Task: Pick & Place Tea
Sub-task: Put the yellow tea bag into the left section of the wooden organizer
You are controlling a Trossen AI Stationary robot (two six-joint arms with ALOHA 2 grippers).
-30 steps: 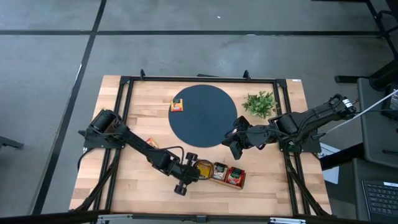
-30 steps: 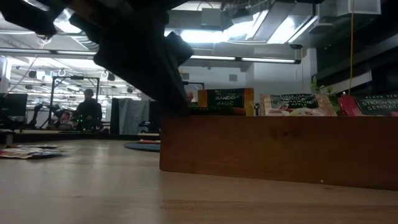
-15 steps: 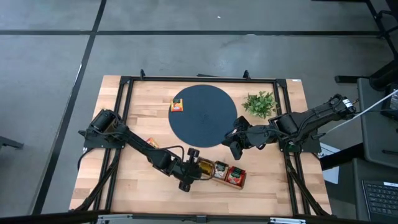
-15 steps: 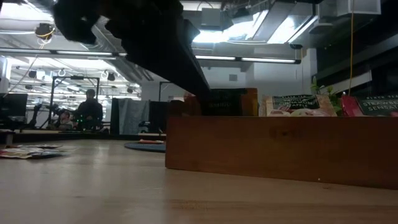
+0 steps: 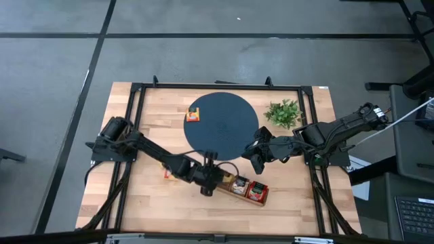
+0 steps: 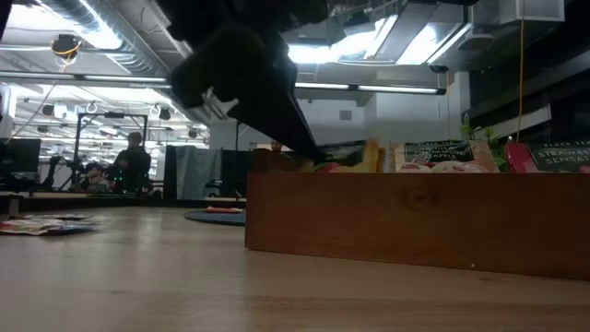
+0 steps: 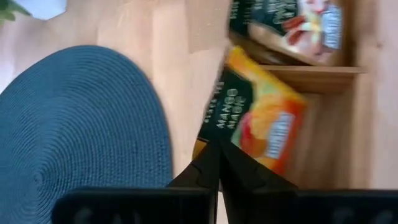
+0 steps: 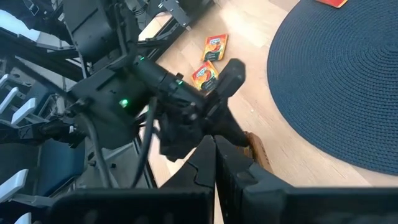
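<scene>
The left wrist view reads "MANGO MAGIC" in pale letters on the dark green band of an orange-yellow mango packet (image 7: 258,127), which leans tilted in the tray at the left gripper (image 7: 217,163), whose dark fingers (image 7: 202,168) are pressed together on its lower corner; behind it stands the end compartment of the wooden tray (image 7: 314,70), and a second packet with a dark green top and a pale label sits in the next compartment, its print too blurred to read. From above, the left gripper (image 5: 215,180) hovers over the tray (image 5: 264,200) at its 9 o'clock end, near the 6 o'clock edge of the table (image 5: 156,203), and three compartments can be counted, the one farthest from the gripper holding red packets (image 5: 255,192). At table height two labels behind the tray wall can be partly read: "BLACK TEA" over what looks like "STRAWBERRY SENSATION" on a red-edged pack (image 6: 562,155), and a green pack whose words cannot be made out. One red-and-orange loose packet (image 5: 193,114) lies on the round dark blue mat (image 5: 224,132) at its 9 o'clock rim. Two more orange floor-side packets (image 8: 210,59) lie flat on the wood beyond the left arm, one beside the other. One small green plant (image 5: 283,112) stands at the mat's 2 o'clock. The right gripper (image 5: 252,154) waits with its fingers closed on nothing at the mat's 4 o'clock edge.
</scene>
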